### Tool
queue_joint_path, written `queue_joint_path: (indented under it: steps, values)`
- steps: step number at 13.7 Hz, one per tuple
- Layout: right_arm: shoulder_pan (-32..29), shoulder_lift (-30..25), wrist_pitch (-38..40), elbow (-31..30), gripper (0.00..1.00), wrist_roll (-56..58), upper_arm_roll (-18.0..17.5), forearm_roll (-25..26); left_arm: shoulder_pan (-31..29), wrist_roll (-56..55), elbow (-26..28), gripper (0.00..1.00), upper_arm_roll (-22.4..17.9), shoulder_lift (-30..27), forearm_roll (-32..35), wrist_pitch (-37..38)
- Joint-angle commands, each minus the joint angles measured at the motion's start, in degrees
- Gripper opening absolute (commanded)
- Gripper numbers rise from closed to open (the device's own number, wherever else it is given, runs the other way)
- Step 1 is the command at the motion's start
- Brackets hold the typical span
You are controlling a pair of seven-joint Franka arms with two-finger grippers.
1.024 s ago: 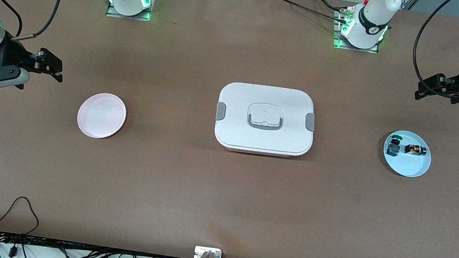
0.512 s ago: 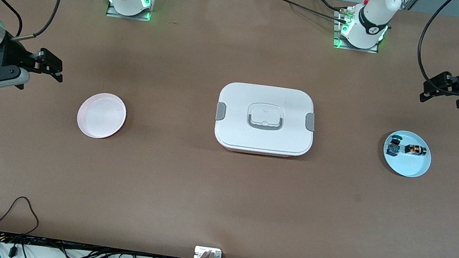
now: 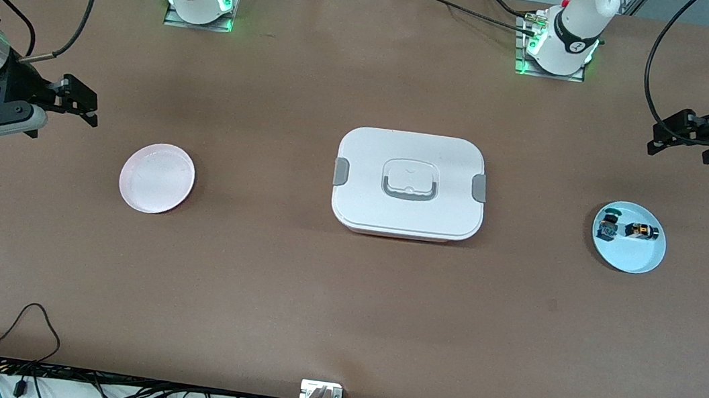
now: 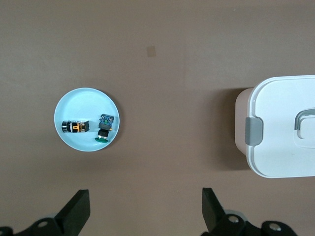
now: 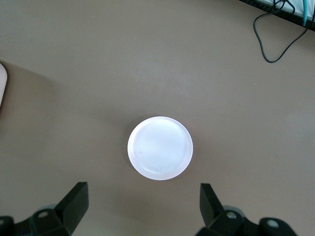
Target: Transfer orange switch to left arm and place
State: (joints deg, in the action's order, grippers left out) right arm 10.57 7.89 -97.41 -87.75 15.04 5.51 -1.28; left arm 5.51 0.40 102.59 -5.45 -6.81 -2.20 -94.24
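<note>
While both arms hang in the air, the orange switch (image 3: 641, 231) lies on its side in a small blue plate (image 3: 638, 259) toward the left arm's end of the bench (image 3: 341, 305). A second little switch with a green top (image 3: 608, 223) lies in the same plate, just beside the orange one and on the side nearer the box. In the left wrist view the two parts (image 4: 75, 127) (image 4: 104, 128) lie close together near the middle of the plate (image 4: 83, 104).

The big white box (image 3: 409, 183) sits in the middle of the bench with its lid on. It has grey clips at its two ends and a grey-edged handle on top. It is well apart from both plates.

A small pink plate (image 3: 157, 177) sits toward the right arm's end of the bench. Nothing lies in it.

The left hand (image 3: 667, 139) is up over bare bench near the blue plate. Its two black fingers (image 4: 76, 212) are spread wide, and it holds nothing.

The right hand (image 3: 85, 102) is up over bare bench near the pink plate (image 5: 160, 147). Its fingers (image 5: 74, 201) are spread wide too, and it holds nothing.

Black cables (image 3: 27, 328) lie along the bench edge nearest the front camera.
</note>
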Motion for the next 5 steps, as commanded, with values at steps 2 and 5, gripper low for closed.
queue_joint_path:
  steps: [2,5]
  values:
    - [0.07,-0.25,0.73,0.21,1.00,-0.28,-0.15,-0.65,-0.41,-0.76,1.29,1.00,0.53,-2.15,1.06,0.81]
    - [-0.11,-0.25,0.73,0.21,1.00,-0.28,-0.15,-0.57,-0.50,-0.58,1.03,1.00,0.36,-2.24,1.06,0.90]
